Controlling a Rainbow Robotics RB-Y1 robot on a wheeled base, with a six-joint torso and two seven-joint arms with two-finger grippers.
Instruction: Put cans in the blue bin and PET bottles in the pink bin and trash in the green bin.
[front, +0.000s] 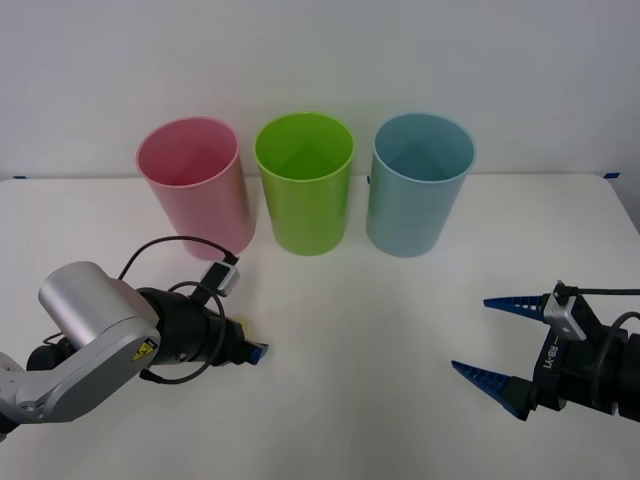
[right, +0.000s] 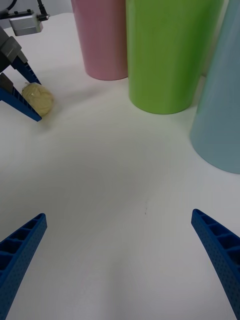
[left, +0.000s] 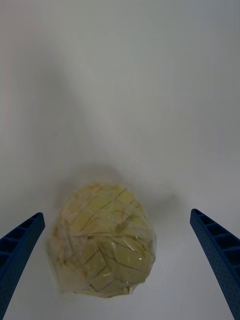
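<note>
The trash (left: 102, 240), a pale yellow wrinkly wad, lies on the white table between the two fingers of my left gripper (front: 255, 350). The gripper is open, and each finger stands clear of the wad. From the right wrist view the wad (right: 37, 98) sits between those blue fingers (right: 20, 105), in front of the pink bin (right: 102, 37). At the back of the table stand the pink bin (front: 190, 180), the green bin (front: 305, 185) and the blue bin (front: 418, 185) in a row, left to right. My right gripper (front: 471, 334) hovers open over the table's right side, holding nothing.
A cable loops over the left wrist (front: 180, 245), close to the pink bin. Bare white table (front: 360, 340) lies between the two grippers and in front of the bins. A wall rises behind the bins.
</note>
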